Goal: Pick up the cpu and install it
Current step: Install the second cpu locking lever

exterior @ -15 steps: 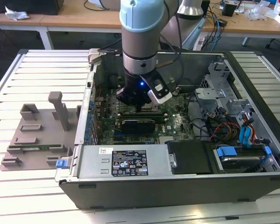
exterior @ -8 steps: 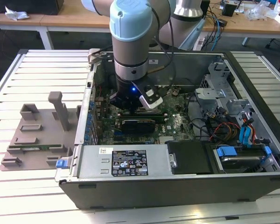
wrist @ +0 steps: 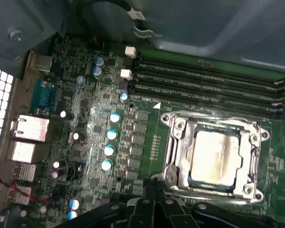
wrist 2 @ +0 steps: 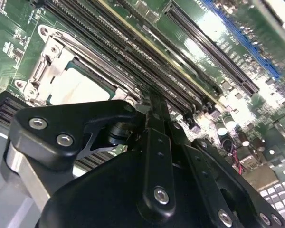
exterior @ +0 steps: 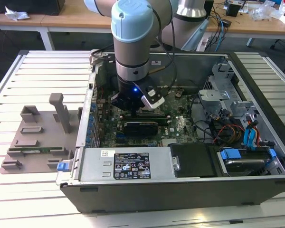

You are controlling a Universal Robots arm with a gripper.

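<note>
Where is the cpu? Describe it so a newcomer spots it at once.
Start at the open computer case on the slatted table and look at the green motherboard under the arm. The cpu sits in the metal socket frame beside the long black memory slots. It is the one flat, pale silver square; the frame around it is shiny silver too.

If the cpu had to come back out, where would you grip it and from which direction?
The cpu lies flat in the socket frame, which hides its edges. Judging by that, come straight down onto the bare metal top; side pinching looks blocked unless the frame opens.
</note>
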